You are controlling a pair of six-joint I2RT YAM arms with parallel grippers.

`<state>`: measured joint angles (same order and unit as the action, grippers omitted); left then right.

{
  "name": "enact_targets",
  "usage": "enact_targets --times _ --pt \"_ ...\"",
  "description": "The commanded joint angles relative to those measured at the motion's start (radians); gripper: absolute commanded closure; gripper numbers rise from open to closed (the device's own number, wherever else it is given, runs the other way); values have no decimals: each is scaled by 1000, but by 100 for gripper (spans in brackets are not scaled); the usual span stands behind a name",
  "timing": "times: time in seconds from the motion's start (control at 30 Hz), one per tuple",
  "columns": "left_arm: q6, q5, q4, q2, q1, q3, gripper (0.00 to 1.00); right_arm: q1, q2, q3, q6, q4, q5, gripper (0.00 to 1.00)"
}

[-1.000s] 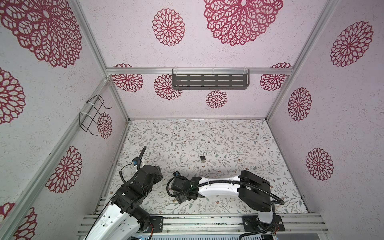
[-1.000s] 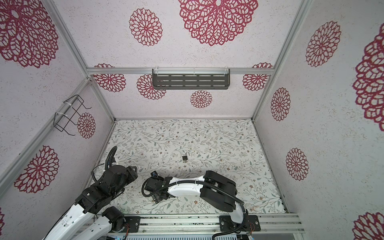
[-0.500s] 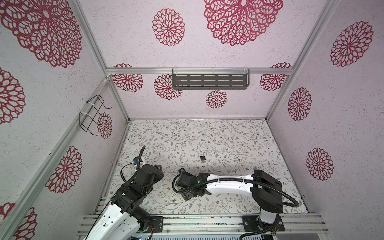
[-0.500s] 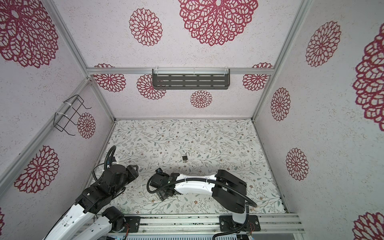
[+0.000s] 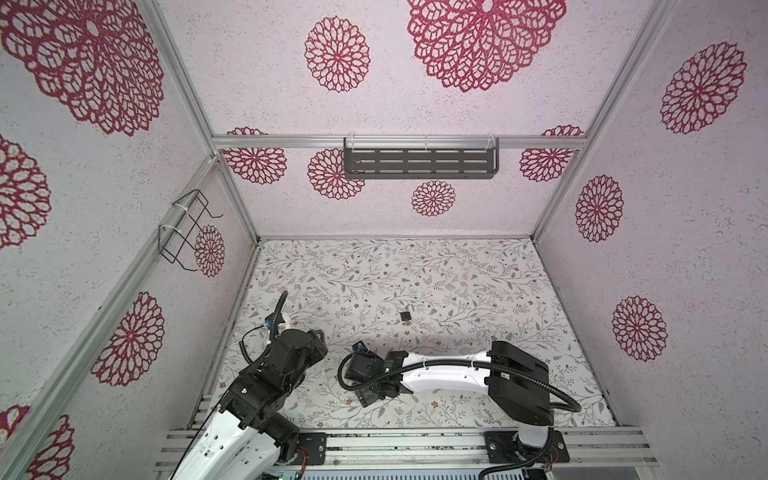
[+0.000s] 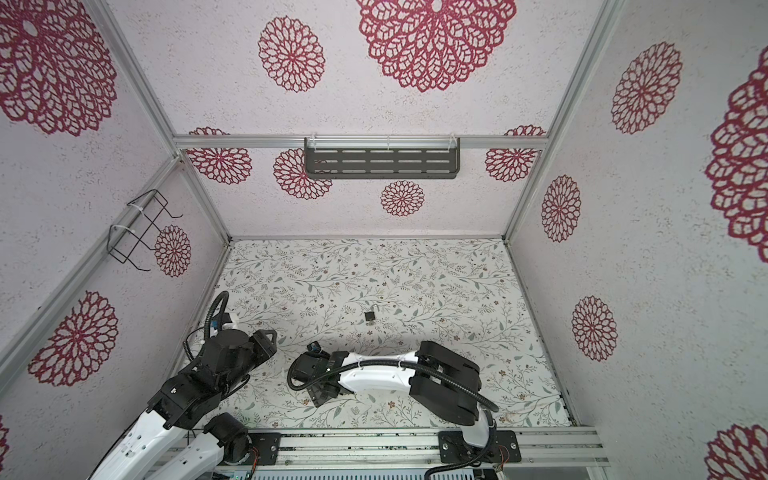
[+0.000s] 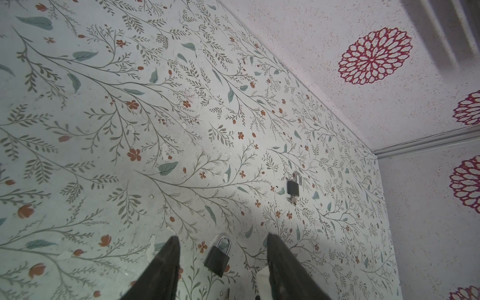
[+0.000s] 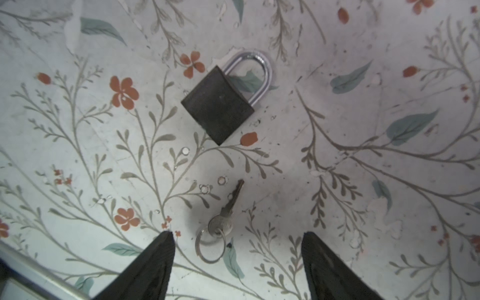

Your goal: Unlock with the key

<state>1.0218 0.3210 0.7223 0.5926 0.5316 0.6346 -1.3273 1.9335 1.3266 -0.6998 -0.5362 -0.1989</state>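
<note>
A small dark padlock, shackle shut, lies flat on the flower-patterned table between the two arms. A key — on a split ring — lies near it, blade pointing toward the lock. The right gripper hovers over the key, jaws wide and empty; the left gripper stands open near the padlock. Best to pinch the key's round head squarely, leaving the blade free — it is thin and may skid.

grey wall shelf, wire rack
</note>
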Motion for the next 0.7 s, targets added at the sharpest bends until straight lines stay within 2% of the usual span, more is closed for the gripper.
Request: enact_targets --times 0.0,0.17,0.3,0.47,0.57,0.67 --pt "-14 -15 -7 14 -8 28 44 -6 10 33 -11 -63 -56 20" --pt "-24 -33 -17 33 -10 31 44 -3 3 19 9 -120 -106 20" --pt "-25 -42 -34 55 -10 32 43 22 -46 -34 39 -113 -96 21" --pt "-25 -53 -52 74 -11 31 43 49 -110 -81 80 -65 -34 25" --pt "-23 -53 -54 75 -12 31 43 48 -124 -100 85 10 56 28" --pt "-19 -51 -54 70 -13 30 43 49 -115 -105 78 34 78 31"
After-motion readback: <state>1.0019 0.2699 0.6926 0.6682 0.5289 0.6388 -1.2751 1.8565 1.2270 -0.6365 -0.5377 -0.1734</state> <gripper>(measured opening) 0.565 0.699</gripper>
